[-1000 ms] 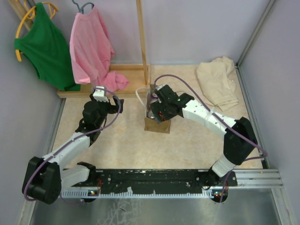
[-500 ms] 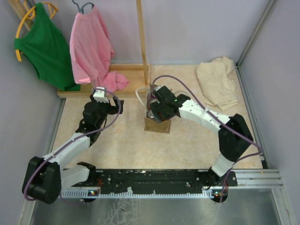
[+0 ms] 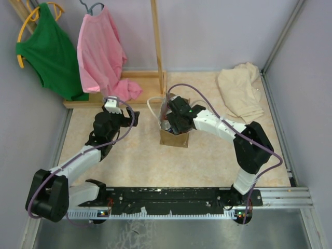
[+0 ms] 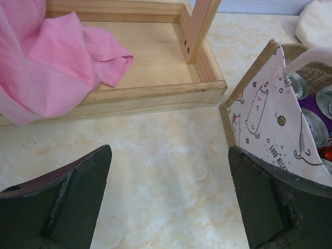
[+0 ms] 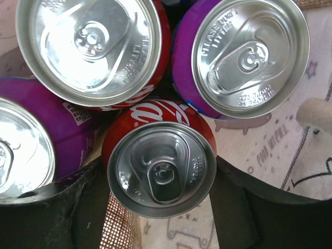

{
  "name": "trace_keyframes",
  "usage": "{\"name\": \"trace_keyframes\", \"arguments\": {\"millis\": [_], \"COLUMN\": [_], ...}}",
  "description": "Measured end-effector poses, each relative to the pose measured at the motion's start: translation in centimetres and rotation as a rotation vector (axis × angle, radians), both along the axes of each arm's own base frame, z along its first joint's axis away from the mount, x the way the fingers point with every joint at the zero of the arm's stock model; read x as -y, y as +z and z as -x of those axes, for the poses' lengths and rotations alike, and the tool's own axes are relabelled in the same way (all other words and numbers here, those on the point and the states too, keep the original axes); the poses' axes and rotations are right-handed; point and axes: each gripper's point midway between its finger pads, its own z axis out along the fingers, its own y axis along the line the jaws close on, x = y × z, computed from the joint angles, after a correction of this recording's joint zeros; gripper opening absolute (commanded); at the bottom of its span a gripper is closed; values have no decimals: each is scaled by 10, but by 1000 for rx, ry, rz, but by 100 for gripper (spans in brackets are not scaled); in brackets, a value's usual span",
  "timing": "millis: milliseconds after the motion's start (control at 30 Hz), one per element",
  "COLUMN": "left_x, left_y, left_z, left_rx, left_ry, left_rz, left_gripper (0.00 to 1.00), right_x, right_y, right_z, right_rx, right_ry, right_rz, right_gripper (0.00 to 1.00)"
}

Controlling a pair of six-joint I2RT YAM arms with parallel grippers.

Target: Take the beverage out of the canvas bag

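- Cans, four showing, stand packed upright in the canvas bag [image 3: 174,139], which sits mid-table just in front of the wooden rack base [image 3: 145,83].
- The right wrist view looks straight down on the lids. A red can [image 5: 162,168] is dead centre, a second red can [image 5: 93,44] is above-left, a purple can [image 5: 244,54] is above-right, and another purple can [image 5: 21,148] sits at the left edge.
- The right gripper [image 5: 161,174] is down in the bag's mouth with its jaws spread to the red can's width, one dark finger [image 5: 67,212] on either side. Pressing or merely flanking? I cannot tell.
- The lining is white with little printed cats and shows beside the cans, with brown weave peeking out below.
- The overhead view hides nearly all of that under the right arm, leaving mostly the bag's tan base.
- The left wrist view gives the bag from the side, with cat-print lining, a white handle [image 4: 311,55], and silver lids and purple inside.
- The left gripper [image 4: 169,150] hangs beside the bag with its jaws wide apart and only the marbled tabletop [image 4: 155,124] between them.
- The pink garment [image 4: 46,62] spills into the rack base. Overhead adds a green garment [image 3: 49,52] and a cream cloth [image 3: 241,93] far right.
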Motion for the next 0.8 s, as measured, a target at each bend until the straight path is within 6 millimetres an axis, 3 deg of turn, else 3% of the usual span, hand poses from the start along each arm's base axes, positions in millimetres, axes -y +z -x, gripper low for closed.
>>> {"name": "trace_keyframes", "arguments": {"millis": [300, 400, 800], "left_x": [2, 3, 5], "left_y": [-2, -2, -3], "left_z": [1, 0, 0], "left_rx": [-6, -8, -12], "left_ry": [-12, -14, -19], "left_rz": [5, 8, 16], "left_gripper": [100, 100, 100], "right_x": [0, 0, 1], "right_y": [-1, -1, 0], "right_z": [-2, -2, -1], "right_rx": [0, 0, 4], "right_ry": [-19, -19, -43], "right_rz": [0, 1, -4], "right_gripper": [31, 0, 0]}}
